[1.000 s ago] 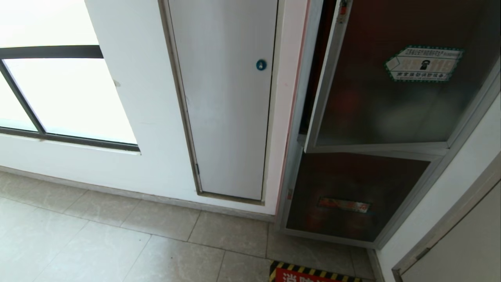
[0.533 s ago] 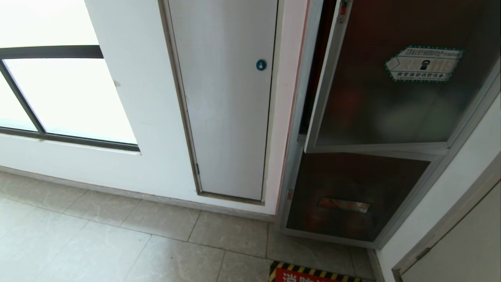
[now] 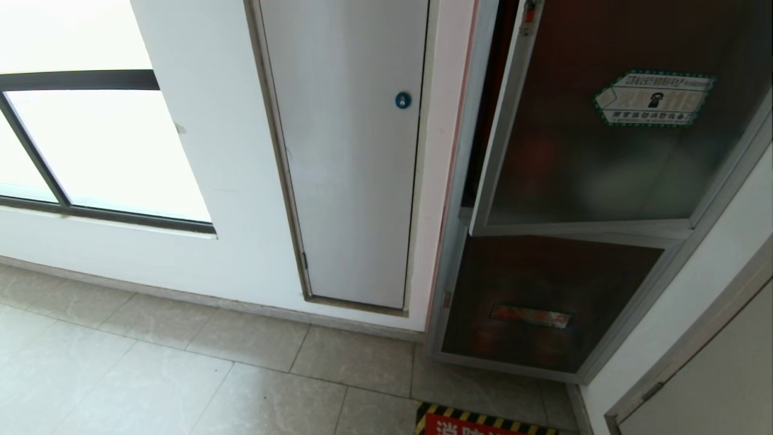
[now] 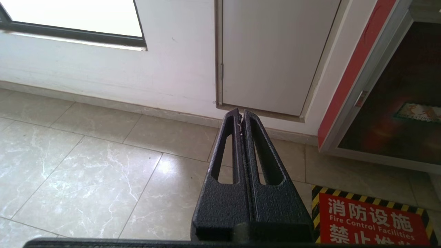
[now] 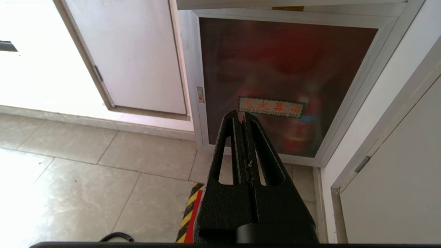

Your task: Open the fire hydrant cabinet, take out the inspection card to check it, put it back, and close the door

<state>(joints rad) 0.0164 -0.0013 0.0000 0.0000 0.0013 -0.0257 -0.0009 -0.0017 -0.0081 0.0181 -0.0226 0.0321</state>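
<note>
The fire hydrant cabinet (image 3: 460, 157) is set in the wall at the right of the head view, in a silver frame. Its door (image 3: 592, 163), dark tinted glass with a green-and-white sticker (image 3: 655, 98), stands slightly ajar. The door's left edge, with an orange-red latch (image 3: 529, 12), sits off the frame over a dark red gap. The inspection card is hidden. Neither arm shows in the head view. My left gripper (image 4: 240, 113) is shut and empty, low over the floor tiles. My right gripper (image 5: 241, 115) is shut and empty, pointing at the lower glass panel.
A white panel (image 3: 350, 169) with a round blue lock (image 3: 403, 99) is left of the cabinet. Below the door is a dark glass extinguisher-box panel (image 3: 543, 284) with a red label (image 5: 271, 107). A red floor sign (image 4: 368, 220) lies in front. A window (image 3: 90, 151) is far left, a white wall (image 3: 694, 290) right.
</note>
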